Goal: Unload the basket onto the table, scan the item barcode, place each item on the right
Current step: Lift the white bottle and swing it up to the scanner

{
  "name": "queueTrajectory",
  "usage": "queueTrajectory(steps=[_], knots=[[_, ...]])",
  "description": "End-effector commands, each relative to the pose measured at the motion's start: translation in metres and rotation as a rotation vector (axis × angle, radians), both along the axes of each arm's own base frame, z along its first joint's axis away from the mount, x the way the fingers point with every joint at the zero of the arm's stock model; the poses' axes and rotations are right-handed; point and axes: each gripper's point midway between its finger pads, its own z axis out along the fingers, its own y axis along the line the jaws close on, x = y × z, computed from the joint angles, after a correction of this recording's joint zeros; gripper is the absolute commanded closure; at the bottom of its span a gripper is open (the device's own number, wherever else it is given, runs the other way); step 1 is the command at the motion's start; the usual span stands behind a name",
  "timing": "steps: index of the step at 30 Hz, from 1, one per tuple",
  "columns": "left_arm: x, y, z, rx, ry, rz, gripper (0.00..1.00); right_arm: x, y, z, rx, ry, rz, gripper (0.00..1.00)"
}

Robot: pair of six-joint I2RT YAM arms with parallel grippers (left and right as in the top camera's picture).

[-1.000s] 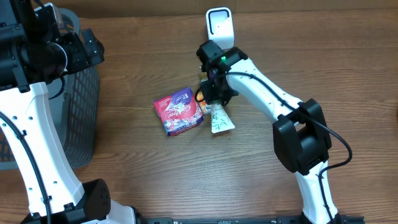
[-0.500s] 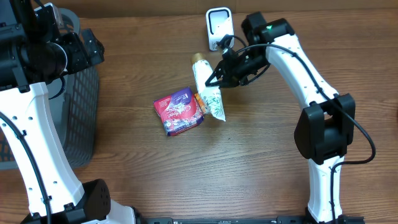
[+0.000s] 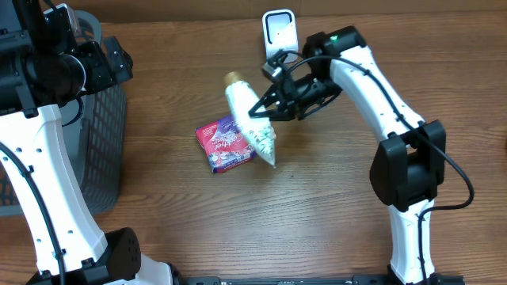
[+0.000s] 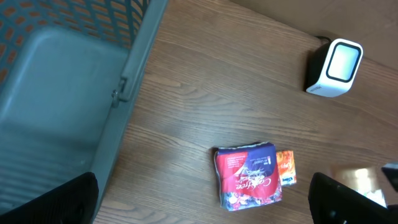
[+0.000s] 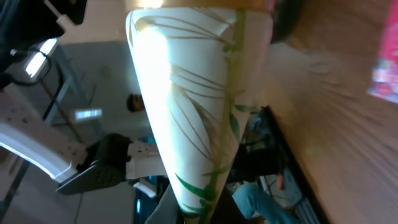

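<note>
With right fingers (image 3: 273, 103) gripping the white leaf-printed tube (image 3: 252, 127), left fingers (image 4: 62, 205) wide, we should square its barcode to the white box scanner (image 3: 279, 30).

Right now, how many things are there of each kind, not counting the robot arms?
Tube: 1, white with green leaves, held by the right gripper
Packets: 2, a red-and-purple packet and a small orange packet
Scanner: 1
Basket: 1
Total: 5
</note>
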Motion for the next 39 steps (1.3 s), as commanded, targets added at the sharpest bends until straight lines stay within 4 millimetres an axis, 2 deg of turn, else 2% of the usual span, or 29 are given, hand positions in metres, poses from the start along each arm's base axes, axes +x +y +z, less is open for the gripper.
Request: queueTrajectory(steps=[1,5,10,27,31,34,36,39], knots=[[0.0,0.0,0.006,0.013,-0.019,-0.001,0.0,-0.013,0.02,0.036,0.155,0.02,0.02,0.97],[0.0,0.0,0.006,0.013,-0.019,-0.001,0.0,-0.031,0.036,0.036,0.112,0.109,0.068,0.97],[0.0,0.0,0.006,0.013,-0.019,-0.001,0.0,-0.046,0.047,0.036,0.105,0.12,0.108,0.97],[0.0,0.0,0.006,0.013,-0.019,-0.001,0.0,-0.035,0.04,0.035,0.116,0.098,0.083,0.96],[0.0,0.0,0.006,0.013,-0.019,-0.001,0.0,-0.021,0.037,0.026,0.122,-0.022,0.074,0.96],[0.0,0.0,0.006,0.013,-0.019,-0.001,0.0,-0.002,0.033,0.008,0.036,-0.081,0.047,0.96],[0.0,0.0,0.006,0.013,-0.019,-0.001,0.0,0.016,0.03,-0.013,-0.096,-0.118,0.001,0.96],[0.0,0.0,0.006,0.013,-0.019,-0.001,0.0,0.07,0.011,-0.073,-0.52,-0.174,-0.229,0.96]])
